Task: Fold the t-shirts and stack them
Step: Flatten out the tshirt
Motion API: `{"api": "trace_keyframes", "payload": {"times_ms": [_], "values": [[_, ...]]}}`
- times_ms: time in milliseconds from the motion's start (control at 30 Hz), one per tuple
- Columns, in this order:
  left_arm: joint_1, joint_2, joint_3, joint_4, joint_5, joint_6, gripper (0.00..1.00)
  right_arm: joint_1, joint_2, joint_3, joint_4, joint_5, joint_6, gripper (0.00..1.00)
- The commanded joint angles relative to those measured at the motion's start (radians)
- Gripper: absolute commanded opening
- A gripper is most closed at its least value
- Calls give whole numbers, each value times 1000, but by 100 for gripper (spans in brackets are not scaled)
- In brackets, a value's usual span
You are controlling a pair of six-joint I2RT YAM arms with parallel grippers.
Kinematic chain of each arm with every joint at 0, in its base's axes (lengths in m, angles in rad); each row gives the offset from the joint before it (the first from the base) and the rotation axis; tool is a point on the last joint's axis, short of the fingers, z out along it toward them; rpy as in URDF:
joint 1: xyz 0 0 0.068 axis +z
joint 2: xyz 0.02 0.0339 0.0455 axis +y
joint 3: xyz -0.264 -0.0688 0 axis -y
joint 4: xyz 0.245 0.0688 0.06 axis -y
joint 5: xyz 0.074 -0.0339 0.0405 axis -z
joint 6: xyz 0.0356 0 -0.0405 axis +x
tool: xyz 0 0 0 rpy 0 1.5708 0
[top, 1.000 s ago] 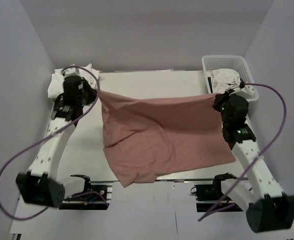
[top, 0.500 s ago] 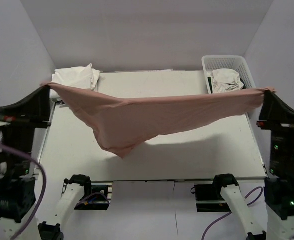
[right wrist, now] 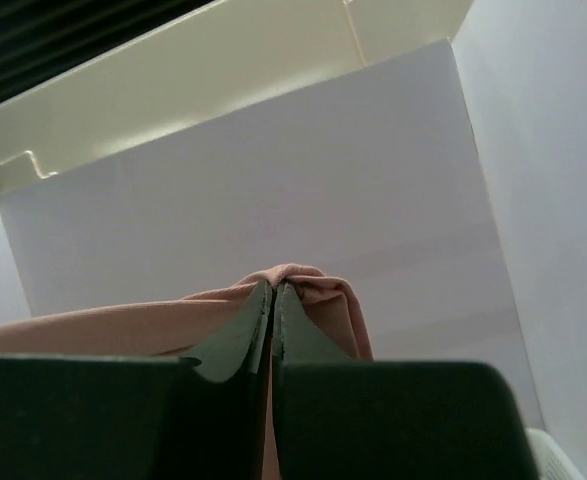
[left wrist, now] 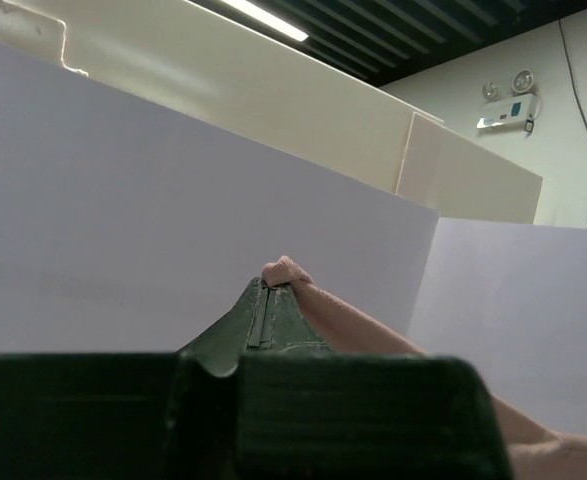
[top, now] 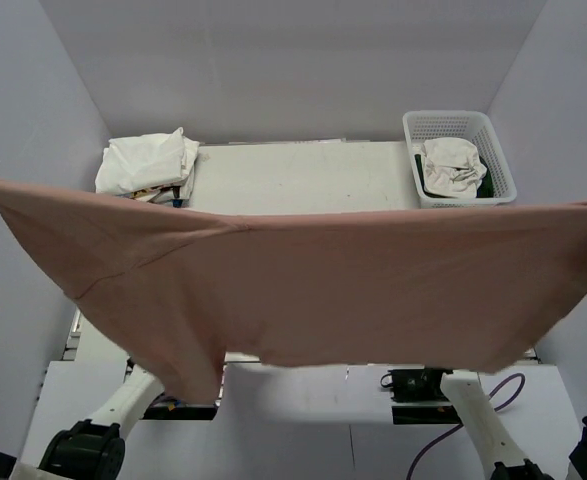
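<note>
The dusty-pink t-shirt (top: 313,290) is held stretched across the whole width of the top view, well above the table (top: 303,175). Its upper edge runs almost straight from the left border of the view to the right one. The lower edge hangs uneven, with a longer part dropping at the lower left in front of the left arm (top: 123,400). The near half of the table is hidden by the cloth. Only the far strip is seen, bare between a pile of white t-shirts (top: 148,163) at the far left corner and the white mesh basket (top: 453,122) at the far right corner. Another white t-shirt (top: 451,165) lies crumpled in the basket. The table is enclosed by white walls (top: 273,70) at the left, back and right. The held corners lie at the borders of the view, so the room between them and the side walls cannot be told.

Both arms are raised high. Of the right arm (top: 478,420) a white lower link and black joints are seen below the hem, as with the left one.

In the left wrist view the left gripper (left wrist: 264,287) is pointed up and outward, with a wall's top edge and a ceiling light behind it. Its jaws are pressed together on a small bunch of the pink cloth, which trails away to the lower right. In the right wrist view the right gripper (right wrist: 273,288) is tilted upward in the same way. Its jaws are closed on a fold of the same shirt, which is bunched over the tips and trails off to the left.
</note>
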Motion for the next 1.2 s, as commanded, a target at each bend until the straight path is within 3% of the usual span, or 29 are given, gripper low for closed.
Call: {"api": "trace_keyframes", "payload": {"times_ms": [0, 233, 367, 533, 567, 767, 867, 933, 1067, 1167], "values": [[-11, 131, 7, 21, -91, 38, 0, 3, 122, -4, 2, 114, -32, 0], [-17, 369, -108, 77, -183, 38, 0, 5, 296, -186, 59, 178, -3, 0], [1, 582, -84, 94, -218, 38, 0, -1, 443, -194, 131, 127, -11, 0], [1, 870, 224, 114, -203, 35, 0, -1, 716, -50, 220, 65, -35, 0], [1, 918, 258, 114, -185, 35, 0, -3, 767, 46, 223, 77, -37, 0], [10, 814, 143, 314, -202, 46, 0, -4, 907, 246, 285, 18, -37, 0], [10, 776, 169, 295, -202, 55, 0, -6, 901, 251, 315, 7, -28, 0], [10, 698, 79, 321, -202, 69, 0, -4, 861, 198, 334, 8, -38, 0], [10, 518, -178, 355, -202, 80, 0, -4, 783, 52, 367, -6, -67, 0], [1, 330, -577, 416, -282, 28, 0, -7, 700, -173, 461, -39, -75, 0]]}}
